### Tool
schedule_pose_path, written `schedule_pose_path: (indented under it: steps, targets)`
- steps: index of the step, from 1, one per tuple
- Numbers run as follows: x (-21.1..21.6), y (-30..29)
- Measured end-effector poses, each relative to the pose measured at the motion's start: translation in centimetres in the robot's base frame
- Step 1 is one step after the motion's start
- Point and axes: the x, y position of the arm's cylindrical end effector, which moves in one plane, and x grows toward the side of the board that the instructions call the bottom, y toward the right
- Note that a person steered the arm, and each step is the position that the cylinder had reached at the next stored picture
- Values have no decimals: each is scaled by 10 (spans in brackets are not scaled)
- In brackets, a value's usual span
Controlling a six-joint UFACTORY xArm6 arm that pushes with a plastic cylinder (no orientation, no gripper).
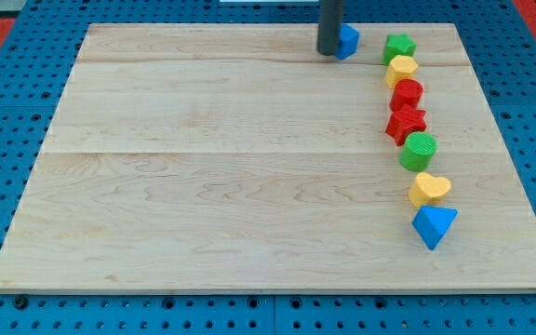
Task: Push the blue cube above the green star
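The blue cube point(348, 40) sits near the board's top edge, right of centre. My tip point(329, 53) stands right against the cube's left side and hides part of it. The green star point(399, 46) lies to the cube's right, a short gap away, at the head of a column of blocks.
Below the green star runs a column: yellow block point(401, 69), red block point(406, 93), red star point(406, 124), green cylinder point(419, 150), yellow heart point(429, 190), blue triangle point(434, 225). The wooden board point(203, 167) lies on a blue pegboard; its top edge is just above the cube.
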Motion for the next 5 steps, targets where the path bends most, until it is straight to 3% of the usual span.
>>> schedule_pose_path:
  steps: [2,5]
  targets:
    - [-31,-11]
    - [-35,50]
